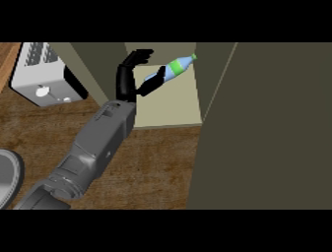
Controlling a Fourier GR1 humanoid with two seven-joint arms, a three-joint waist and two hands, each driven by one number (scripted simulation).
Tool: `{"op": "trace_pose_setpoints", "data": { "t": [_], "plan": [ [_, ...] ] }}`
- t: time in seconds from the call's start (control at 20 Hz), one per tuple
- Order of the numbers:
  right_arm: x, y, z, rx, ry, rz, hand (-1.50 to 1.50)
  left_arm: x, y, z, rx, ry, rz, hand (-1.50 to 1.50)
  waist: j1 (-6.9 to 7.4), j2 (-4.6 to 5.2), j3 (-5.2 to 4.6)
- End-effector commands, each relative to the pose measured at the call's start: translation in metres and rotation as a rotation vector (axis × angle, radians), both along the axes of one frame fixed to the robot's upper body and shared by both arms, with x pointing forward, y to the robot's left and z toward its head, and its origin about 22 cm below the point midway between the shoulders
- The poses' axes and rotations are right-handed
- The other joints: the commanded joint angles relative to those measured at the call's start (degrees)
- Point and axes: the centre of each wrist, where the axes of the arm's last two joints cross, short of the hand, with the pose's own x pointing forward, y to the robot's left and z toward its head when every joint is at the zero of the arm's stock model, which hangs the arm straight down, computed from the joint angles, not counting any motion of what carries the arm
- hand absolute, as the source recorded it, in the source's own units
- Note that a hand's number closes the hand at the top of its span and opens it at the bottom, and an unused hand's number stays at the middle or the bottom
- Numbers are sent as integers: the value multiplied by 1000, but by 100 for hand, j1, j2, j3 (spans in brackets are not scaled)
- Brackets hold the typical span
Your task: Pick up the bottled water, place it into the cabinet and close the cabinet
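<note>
- The left hand (133,74) reaches up from a long grey forearm into the open cabinet (170,115), fingers curled, thumb side against the bottled water (170,70).
- The bottle's green label band shows no readable writing.
- The bottle is tilted inside the cabinet, with its cap toward the upper right.
- A toaster (46,75) stands to the left.
</note>
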Motion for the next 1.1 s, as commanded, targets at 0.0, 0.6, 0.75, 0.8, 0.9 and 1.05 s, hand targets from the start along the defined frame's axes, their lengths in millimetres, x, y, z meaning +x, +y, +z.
{"op": "trace_pose_setpoints", "data": {
  "t": [0.0, 0.6, 0.75, 0.8, 0.9, 1.05],
  "plan": [
    [-12, 2, 11, 15, -14, 14, -150, 0, 0, 4, -134, -63, -97, 150, 1, -26, -2],
    [-12, -7, 18, -4, -26, -72, -150, -27, -2, -13, -347, -36, -386, 150, 330, -144, 6],
    [-14, -7, 16, -26, -27, -48, -150, -29, -7, -2, -410, -13, -465, 150, 351, -141, 9],
    [-13, -10, 20, -33, -21, -59, -150, -42, -6, -12, -437, -16, -471, 150, 395, -165, 8],
    [-17, -8, 6, -42, -8, -54, -150, -52, -5, -5, -461, -51, -461, 150, 419, -177, 16],
    [-16, -20, 24, -41, -31, -75, -150, -70, 7, -6, -479, -26, -461, 150, 538, -194, 17]
  ]
}}
